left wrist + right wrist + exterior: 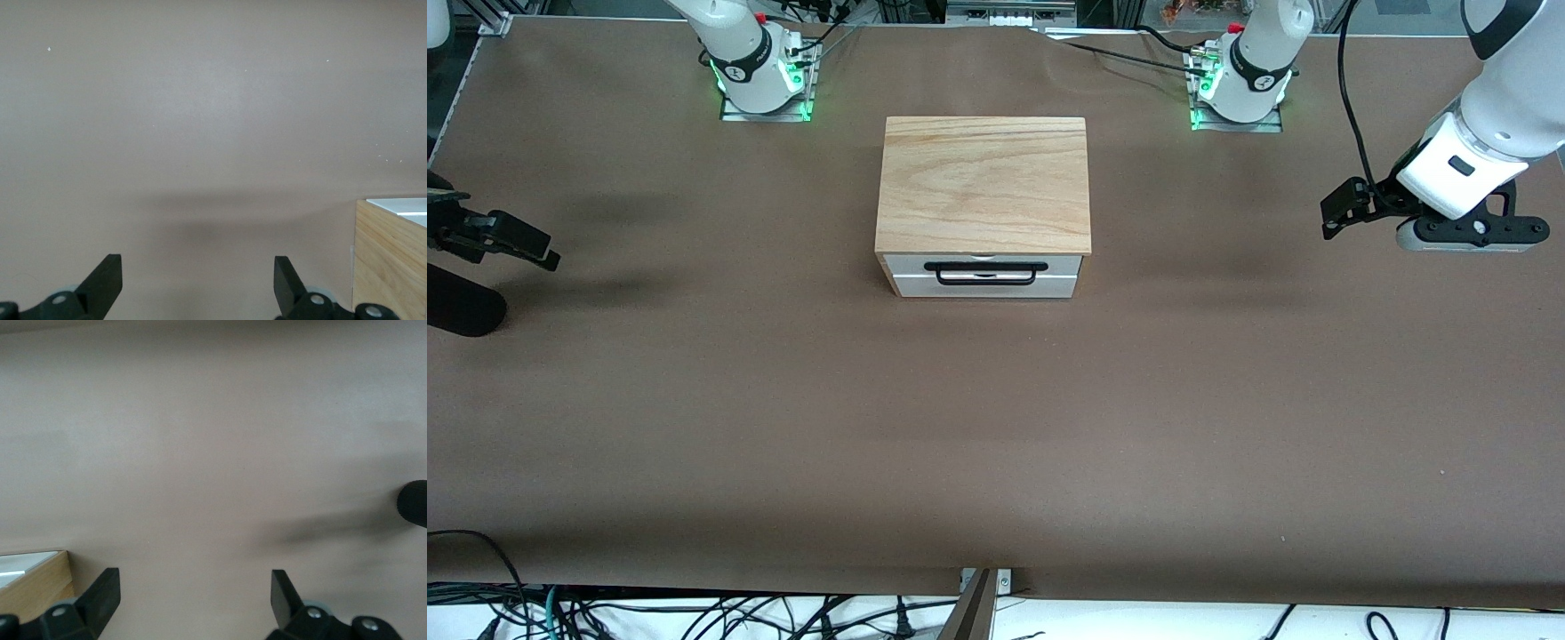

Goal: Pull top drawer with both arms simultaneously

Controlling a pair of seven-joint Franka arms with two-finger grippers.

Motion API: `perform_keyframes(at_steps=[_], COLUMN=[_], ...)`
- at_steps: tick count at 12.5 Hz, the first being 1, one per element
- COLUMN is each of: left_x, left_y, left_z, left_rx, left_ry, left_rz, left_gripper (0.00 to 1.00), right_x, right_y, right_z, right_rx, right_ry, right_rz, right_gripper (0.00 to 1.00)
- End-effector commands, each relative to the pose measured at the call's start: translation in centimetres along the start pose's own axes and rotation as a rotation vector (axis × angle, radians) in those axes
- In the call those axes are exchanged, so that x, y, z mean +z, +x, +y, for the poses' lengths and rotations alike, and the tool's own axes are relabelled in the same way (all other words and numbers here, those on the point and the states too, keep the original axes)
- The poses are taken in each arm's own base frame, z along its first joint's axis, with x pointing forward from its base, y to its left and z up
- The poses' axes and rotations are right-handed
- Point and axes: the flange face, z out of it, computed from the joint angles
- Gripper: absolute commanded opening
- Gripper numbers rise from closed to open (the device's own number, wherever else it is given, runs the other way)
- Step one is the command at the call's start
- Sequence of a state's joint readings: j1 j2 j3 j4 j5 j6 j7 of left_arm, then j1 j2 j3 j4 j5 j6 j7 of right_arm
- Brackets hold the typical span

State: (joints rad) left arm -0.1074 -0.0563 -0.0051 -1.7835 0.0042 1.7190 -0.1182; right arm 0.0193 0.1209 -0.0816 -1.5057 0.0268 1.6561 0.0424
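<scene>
- Our left gripper (193, 287) hovers with fingers spread and empty over bare brown table (996, 427) at the left arm's end; our right gripper (193, 603), equally released, hangs over the right arm's end.
- The top drawer (985, 266), a white-fronted tray with a wide black bar handle (985, 272), sits closed in the light-wood box (984, 182) at the table's centre, facing the front camera.
- We judge that both grippers should descend in front of the handle, take its two ends evenly, then pull together and level.
- Nothing blocks the way; only a black cylindrical object (463, 307) lies near the right gripper.

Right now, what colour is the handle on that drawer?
Black, a wide bar handle on the white drawer front; clearest in the front view.
</scene>
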Motion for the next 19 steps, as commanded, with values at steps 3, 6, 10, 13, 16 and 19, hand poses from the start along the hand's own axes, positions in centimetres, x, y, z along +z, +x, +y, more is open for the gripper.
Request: perform_keyframes(at_steps=[3,6,10,13,16,19], left_x=[-1.28,-1.42,-1.45,-1.44,-1.79,-1.93], left_y=[0.09,-0.08,-0.16,-0.18,-0.08,-0.07], left_z=[0.33,0.38,0.71,0.71,0.72,0.72], left_rx=[-0.002,0.001,0.005,-0.001,-0.004,-0.004], left_ry=[0.035,0.036,0.037,0.037,0.036,0.036], left_rz=[-0.012,-0.024,-0.027,-0.028,-0.021,-0.019], left_gripper=[1.00,1.00,1.00,1.00,1.00,1.00], right_x=[-0.52,-0.53,-0.44,-0.44,-0.44,-0.44], right_y=[-0.17,-0.16,-0.12,-0.12,-0.12,-0.12], right_z=[-0.21,-0.22,-0.22,-0.13,-0.13,-0.13], right_rx=[-0.011,-0.011,-0.011,-0.009,-0.009,-0.009], right_ry=[-0.012,-0.012,-0.012,-0.012,-0.012,-0.012], right_rz=[-0.005,-0.003,-0.005,-0.005,-0.005,-0.005], right_gripper=[1.00,1.00,1.00,1.00,1.00,1.00])
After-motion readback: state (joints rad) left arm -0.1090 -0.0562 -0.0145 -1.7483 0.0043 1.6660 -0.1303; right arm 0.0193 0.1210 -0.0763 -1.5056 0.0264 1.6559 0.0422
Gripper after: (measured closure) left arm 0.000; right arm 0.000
